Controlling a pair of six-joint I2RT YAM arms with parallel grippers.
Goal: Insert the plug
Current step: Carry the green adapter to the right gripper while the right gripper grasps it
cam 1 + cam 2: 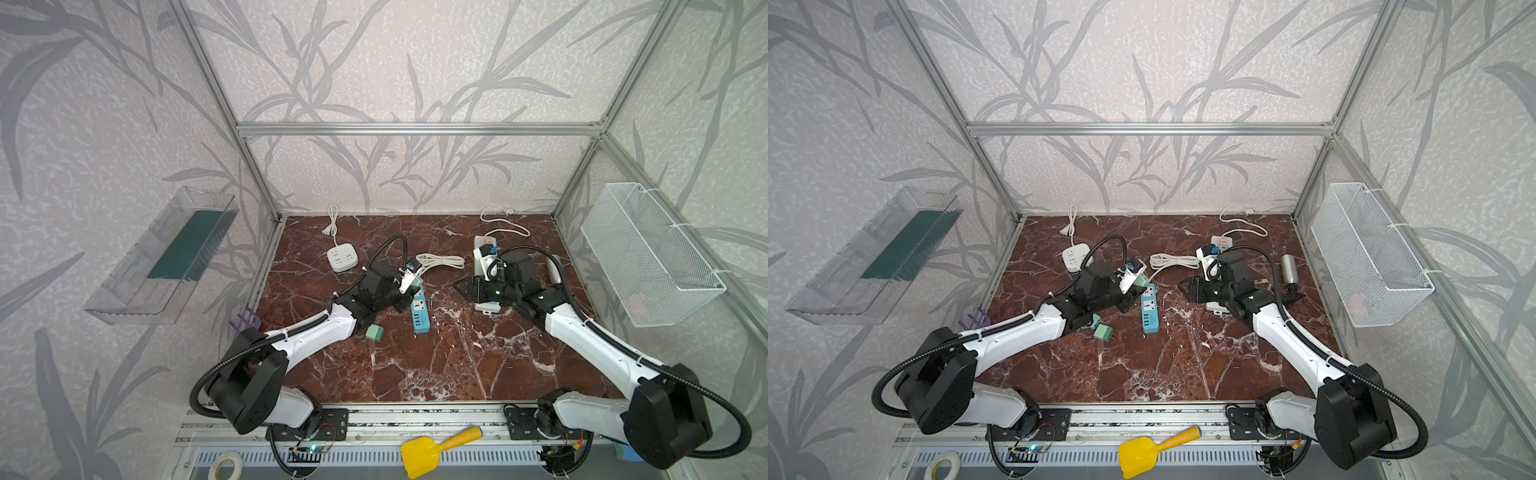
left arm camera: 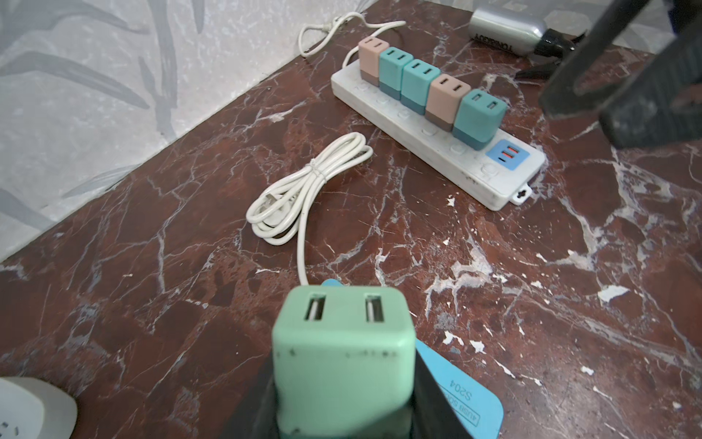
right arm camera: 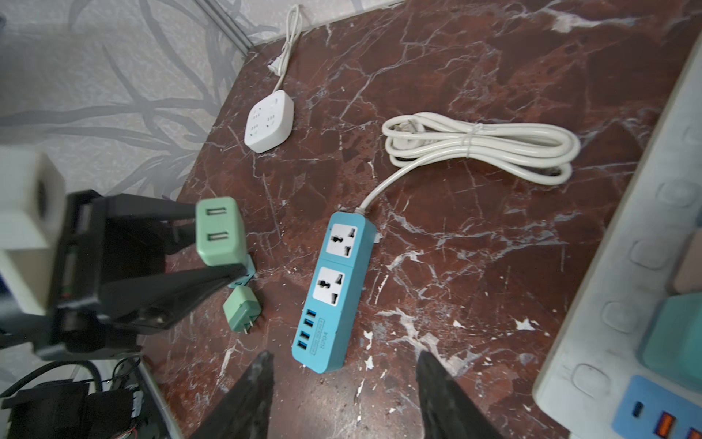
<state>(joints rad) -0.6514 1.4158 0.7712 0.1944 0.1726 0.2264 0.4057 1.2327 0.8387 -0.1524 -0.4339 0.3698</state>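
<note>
Nearest, a spare green plug (image 3: pixel 242 309) lies loose on the table, prongs exposed. Just beyond it lies the blue power strip (image 3: pixel 334 289), and both of its universal sockets are empty. The left gripper (image 3: pixel 216 243) is clamped on the green USB plug (image 2: pixel 343 353), held raised beside the strip's cord end; its prongs are hidden. The right gripper (image 3: pixel 343 359) hovers near the strip's USB end, jaws apart, holding nothing. Farther back, the white strip (image 2: pixel 471 178) carries five seated adapters (image 2: pixel 418 85). Judgement: the plug is picked up; alignment and insertion are outstanding.
</note>
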